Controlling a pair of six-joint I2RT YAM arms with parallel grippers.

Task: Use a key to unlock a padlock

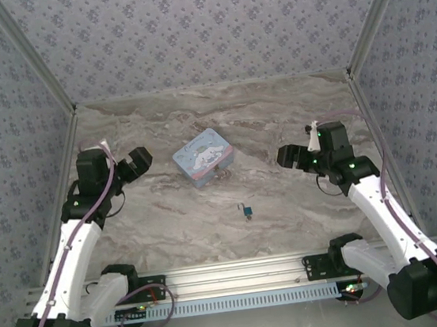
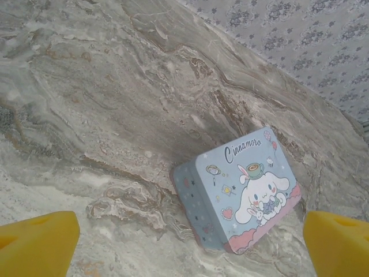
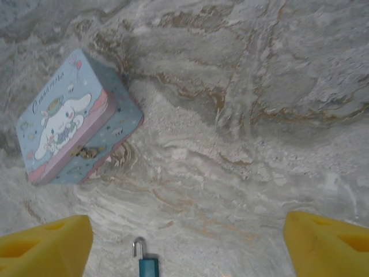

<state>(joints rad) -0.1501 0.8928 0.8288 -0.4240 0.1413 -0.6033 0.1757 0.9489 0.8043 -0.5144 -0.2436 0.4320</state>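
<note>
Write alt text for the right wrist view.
A tiny teal padlock with a silvery shackle lies on the marble table at the bottom edge, between the right gripper's wide-open yellow fingers. A light-blue cartoon tin sits farther off at upper left.

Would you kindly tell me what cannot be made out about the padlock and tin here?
Right wrist view: the padlock has its body cut off by the bottom edge, so the keyhole is unseen.
Top view: the padlock is too small to tell whether a key is inserted.
All views: the tin has its lid shut, hiding its contents.
</note>
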